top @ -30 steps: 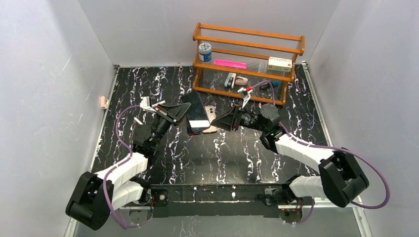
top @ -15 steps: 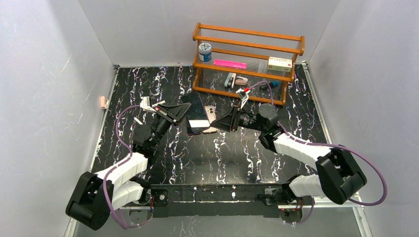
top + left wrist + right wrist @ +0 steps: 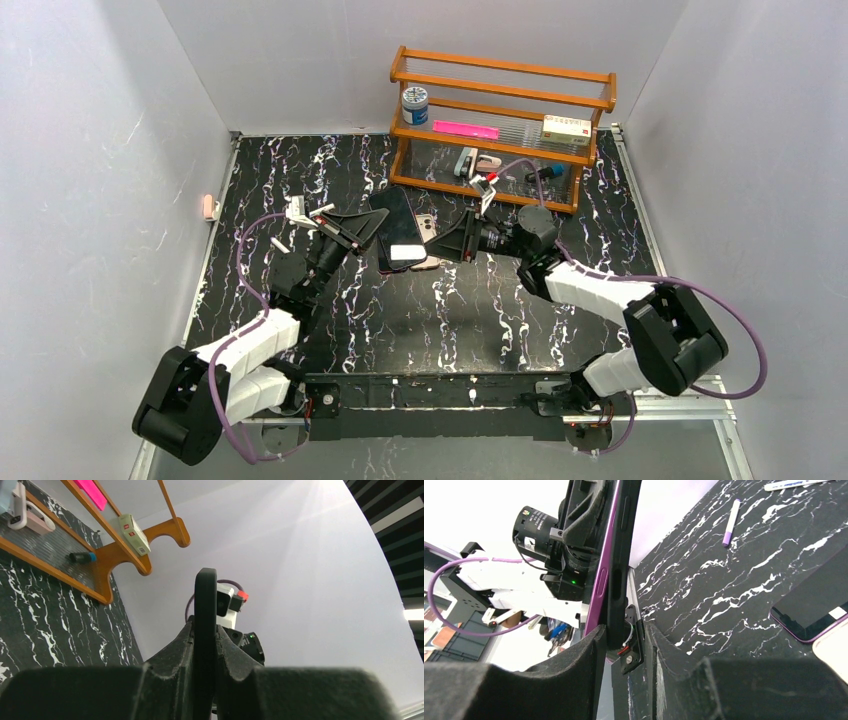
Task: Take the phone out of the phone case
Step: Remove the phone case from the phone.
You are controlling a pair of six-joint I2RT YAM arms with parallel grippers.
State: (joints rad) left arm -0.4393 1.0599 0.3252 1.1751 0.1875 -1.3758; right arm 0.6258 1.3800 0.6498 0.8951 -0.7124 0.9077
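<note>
The phone (image 3: 600, 575) has a purple rim and is held tilted, screen up, with the black phone case (image 3: 624, 540) against its side. My left gripper (image 3: 372, 228) is shut on its far end; in the left wrist view it shows as a thin black edge (image 3: 205, 625) pinched between both pads. My right gripper (image 3: 447, 242) straddles the near end. Its left finger (image 3: 574, 670) lies against the purple side, while a narrow gap remains before the right finger (image 3: 664, 665). From above, the held phone is hard to tell from the phones beneath it.
A dark phone and a gold phone (image 3: 428, 232) lie on the marble table (image 3: 420, 320) under the grippers. A wooden rack (image 3: 500, 130) with small items stands at the back. A purple-capped pen (image 3: 730, 522) lies on the left side.
My right gripper has slid left onto the phone's end and its jaws have narrowed slightly. The left gripper has kept its hold and place.
</note>
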